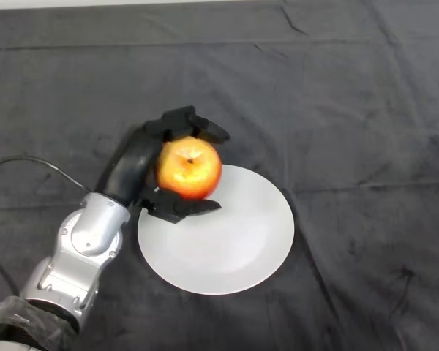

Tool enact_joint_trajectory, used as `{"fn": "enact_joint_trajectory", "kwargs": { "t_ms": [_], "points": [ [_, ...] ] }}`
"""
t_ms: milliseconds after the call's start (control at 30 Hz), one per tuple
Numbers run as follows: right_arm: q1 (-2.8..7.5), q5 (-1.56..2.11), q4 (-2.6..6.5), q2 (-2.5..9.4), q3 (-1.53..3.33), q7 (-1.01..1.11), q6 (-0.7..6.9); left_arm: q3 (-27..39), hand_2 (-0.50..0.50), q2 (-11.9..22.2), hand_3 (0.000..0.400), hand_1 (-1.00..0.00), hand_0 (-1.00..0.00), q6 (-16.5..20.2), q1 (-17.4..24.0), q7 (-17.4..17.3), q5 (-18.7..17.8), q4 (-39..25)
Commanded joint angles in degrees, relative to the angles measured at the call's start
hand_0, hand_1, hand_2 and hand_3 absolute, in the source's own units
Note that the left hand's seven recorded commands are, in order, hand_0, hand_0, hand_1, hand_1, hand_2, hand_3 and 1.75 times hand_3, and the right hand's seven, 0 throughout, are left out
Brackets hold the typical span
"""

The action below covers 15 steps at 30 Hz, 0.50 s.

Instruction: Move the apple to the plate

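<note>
A red and yellow apple is held in my left hand, whose fingers curl over its far side while the thumb reaches under its near side. The apple is over the upper left edge of a white plate that lies on the dark cloth. Whether the apple touches the plate I cannot tell. My silver-grey arm comes in from the lower left.
A dark wrinkled cloth covers the whole table, and a pale strip shows along its far edge at the top of the view.
</note>
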Motion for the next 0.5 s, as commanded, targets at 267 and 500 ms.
{"fn": "enact_joint_trajectory", "kwargs": {
  "t_ms": [267,500],
  "points": [
    [-0.95,0.64,-2.2,-0.93,-0.71,-0.21,-0.17,-5.03,0.0,0.69,0.4,-1.0,-1.0,0.78,1.95,0.78,-1.49,-4.03],
    [-0.94,0.65,-2.22,-0.93,-0.7,-0.23,-0.16,-8.28,0.0,0.74,0.4,-1.0,-1.0,0.57,1.95,0.76,-2.09,-3.25]
  ]
}}
